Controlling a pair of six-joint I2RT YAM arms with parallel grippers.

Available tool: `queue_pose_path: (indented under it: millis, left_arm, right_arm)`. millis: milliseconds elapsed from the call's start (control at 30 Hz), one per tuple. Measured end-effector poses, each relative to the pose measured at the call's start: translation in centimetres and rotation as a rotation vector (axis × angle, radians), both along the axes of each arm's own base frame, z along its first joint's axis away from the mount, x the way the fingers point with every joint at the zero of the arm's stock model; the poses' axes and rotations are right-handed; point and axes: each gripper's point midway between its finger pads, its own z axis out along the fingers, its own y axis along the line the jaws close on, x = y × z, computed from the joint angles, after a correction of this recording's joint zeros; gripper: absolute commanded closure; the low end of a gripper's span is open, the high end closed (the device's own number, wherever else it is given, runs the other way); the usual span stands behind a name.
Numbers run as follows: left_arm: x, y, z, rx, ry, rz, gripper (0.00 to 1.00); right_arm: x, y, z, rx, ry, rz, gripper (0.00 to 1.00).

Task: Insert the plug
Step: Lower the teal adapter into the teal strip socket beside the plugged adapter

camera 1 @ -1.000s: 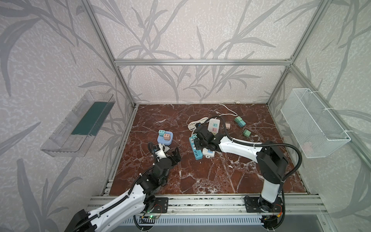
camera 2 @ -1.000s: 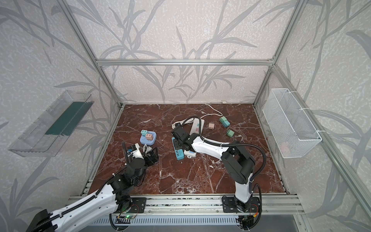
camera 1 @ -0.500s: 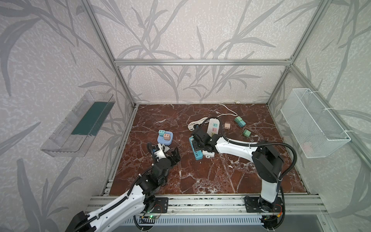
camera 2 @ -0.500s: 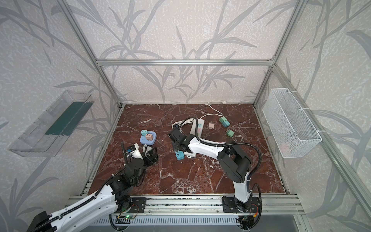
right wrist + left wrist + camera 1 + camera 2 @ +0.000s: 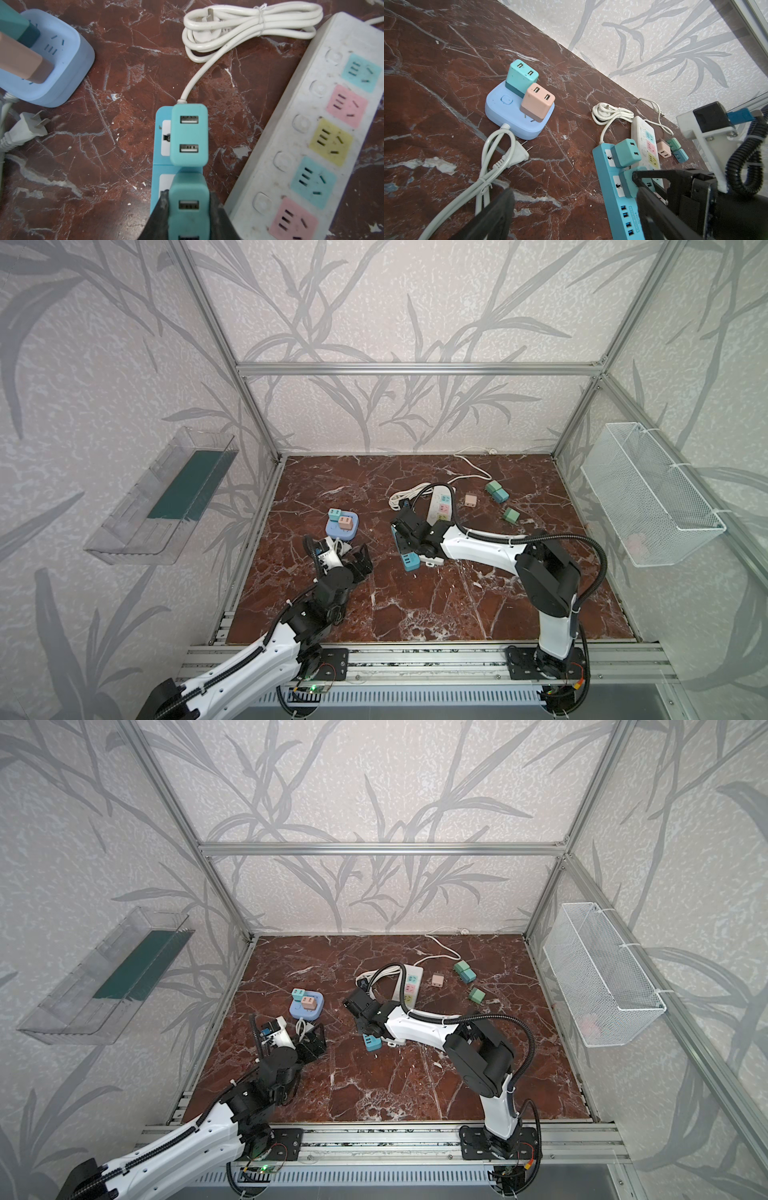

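The right gripper [image 5: 189, 205] reaches across the middle of the red-brown marble desk [image 5: 415, 605], its black fingers [image 5: 218, 220] clamped on a teal two-port charger plug [image 5: 189, 218]. That plug stands upright over the second socket of the bright blue power strip [image 5: 161, 112], ports facing up (whether its prongs are in, I can't tell; the body and the fingers hide them). Just beside it a second teal charger [image 5: 189, 135] is seated in the strip's end socket, so the held one has little room on that side. On the other side a long white power strip with pastel socket panels [image 5: 301, 128] lies close along the blue one. The blue strip's white cord [image 5: 249, 18], tied in a coil, rests beyond its end.

The left gripper [image 5: 313, 1042] hovers low over the desk, well apart from the blue strip, fingers [image 5: 496, 212] spread wide and holding nothing. Before it lies a white two-pin plug [image 5: 517, 154] on its looped cord. Past that is a pale blue rounded socket block [image 5: 500, 108] carrying a teal charger [image 5: 521, 76] and a peach charger [image 5: 536, 101]. Far right on the desk, in both top views, a loose peach charger [image 5: 470, 500] and some green and teal chargers [image 5: 496, 491] lie clear of both arms.
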Motion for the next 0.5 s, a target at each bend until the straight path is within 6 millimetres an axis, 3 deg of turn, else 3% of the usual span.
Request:
queue_pose_path:
  millis: [167,267,433,500]
  left_arm:
    - [0.0,0.0,0.0,-0.001,0.000,-0.001,0.08]
    - [0.0,0.0,0.2,-0.008,-0.005,-0.003,0.08]
    - [-0.1,-0.1,0.5,-0.023,-0.016,-0.013,0.08]
    - [-0.1,-0.2,0.7,-0.030,-0.019,-0.016,0.08]
  right_arm:
    - [0.0,-0.2,-0.3,0.002,0.003,-0.019,0.92]
    - [0.0,-0.2,-0.2,0.007,0.003,-0.024,0.85]
    - [-0.2,0.1,0.1,0.022,0.016,-0.013,0.58]
    - [-1.1,-0.4,-0.7,-0.002,0.064,0.001,0.51]
